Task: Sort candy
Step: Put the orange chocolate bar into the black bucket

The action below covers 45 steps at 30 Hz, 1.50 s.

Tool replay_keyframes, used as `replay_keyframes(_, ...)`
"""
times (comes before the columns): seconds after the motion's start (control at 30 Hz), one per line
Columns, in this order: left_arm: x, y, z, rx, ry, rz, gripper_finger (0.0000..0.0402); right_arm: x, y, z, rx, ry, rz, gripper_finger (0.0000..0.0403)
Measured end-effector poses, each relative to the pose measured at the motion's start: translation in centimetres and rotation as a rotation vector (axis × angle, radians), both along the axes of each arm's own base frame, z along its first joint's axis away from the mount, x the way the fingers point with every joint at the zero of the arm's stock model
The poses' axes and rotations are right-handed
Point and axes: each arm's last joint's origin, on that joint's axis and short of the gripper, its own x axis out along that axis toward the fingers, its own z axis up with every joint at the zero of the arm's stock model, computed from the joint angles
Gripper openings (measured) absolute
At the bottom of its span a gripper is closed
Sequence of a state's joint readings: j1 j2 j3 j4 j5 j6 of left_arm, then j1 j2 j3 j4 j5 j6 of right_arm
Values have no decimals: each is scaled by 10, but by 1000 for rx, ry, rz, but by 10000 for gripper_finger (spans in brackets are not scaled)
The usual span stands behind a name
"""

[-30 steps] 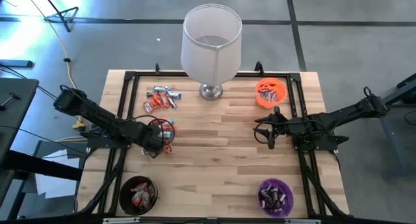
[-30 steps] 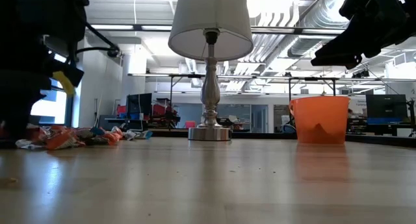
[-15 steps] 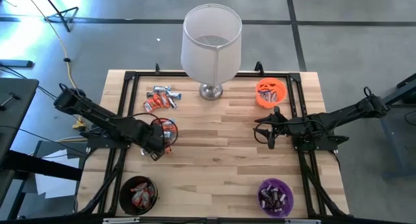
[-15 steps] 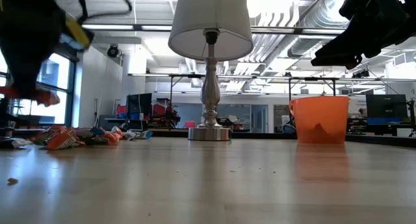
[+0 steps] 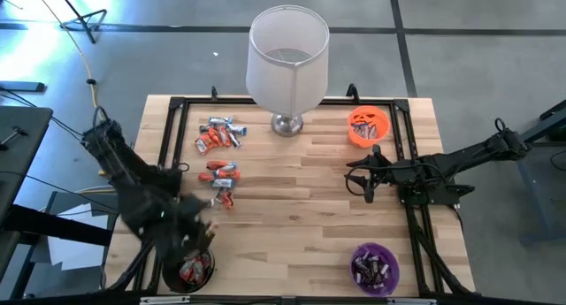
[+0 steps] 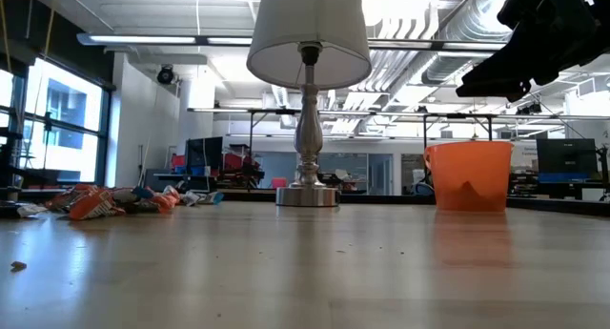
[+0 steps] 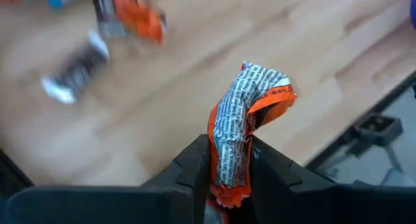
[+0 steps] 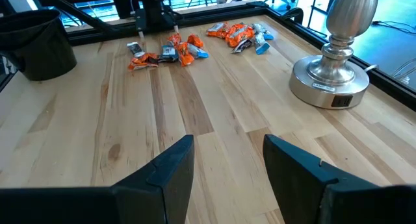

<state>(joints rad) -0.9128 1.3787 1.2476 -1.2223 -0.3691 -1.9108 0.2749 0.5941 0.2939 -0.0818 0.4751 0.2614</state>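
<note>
Since the earlier frames the left arm has swung from the middle of the desk (image 5: 301, 217) toward its near left corner, so the left pincer (image 5: 196, 237) now hangs just beside the black bowl (image 5: 187, 264), clenched on an orange-red candy bar (image 7: 240, 133) that stands up between its fingers. The right pincer (image 5: 370, 174) waits over the right side of the desk, its fingers spread and holding nothing. Sorting looks partly done: three bowls already hold candy, namely the black one, the orange bowl (image 5: 369, 126) at the far right and the purple bowl (image 5: 375, 266) at the near right. Two loose lots are left on the wood: a far cluster (image 5: 218, 134) near the lamp (image 5: 287, 57), of roughly half a dozen or more pieces, and a nearer group (image 5: 221, 183) of about four or five; exact counts cannot be made out. By colour, the held bar seems a good match for the black bowl, though that is only a guess.
</note>
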Motion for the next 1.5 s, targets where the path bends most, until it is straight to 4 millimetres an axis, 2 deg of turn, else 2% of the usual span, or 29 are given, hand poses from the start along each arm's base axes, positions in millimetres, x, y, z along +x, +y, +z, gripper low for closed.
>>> replay_keyframes(0.13, -3, -41, -12, -60, 49, 68, 78, 0, 0, 0, 0, 0, 0, 180)
replay_keyframes(0.33, 5, -100, -14, -114, 140, 127, 78, 0, 0, 0, 0, 0, 0, 180)
replay_keyframes(0.47, 6, -120, -15, -32, 217, 190, 79, 0, 0, 0, 0, 0, 0, 180)
replay_keyframes(0.6, 6, -127, -22, 31, 261, 210, 98, 0, 0, 0, 0, 0, 0, 180)
replay_keyframes(0.77, 6, -119, -21, 114, 278, 206, 151, 0, 0, 0, 0, 0, 0, 180)
replay_keyframes(0.87, 10, -112, -16, 154, 267, 134, 177, 0, 0, 0, 0, 0, 0, 180)
replay_keyframes(1.07, 24, -89, -14, 276, 235, -61, 188, 0, 0, 0, 0, 0, 0, 180)
replay_keyframes(1.23, 29, -46, -27, 379, 327, -124, 188, 0, 0, 0, 0, 1, 0, 180)
replay_keyframes(1.5, 19, 32, -56, 445, 484, -214, 188, 0, 0, 0, 0, 1, 0, 180)
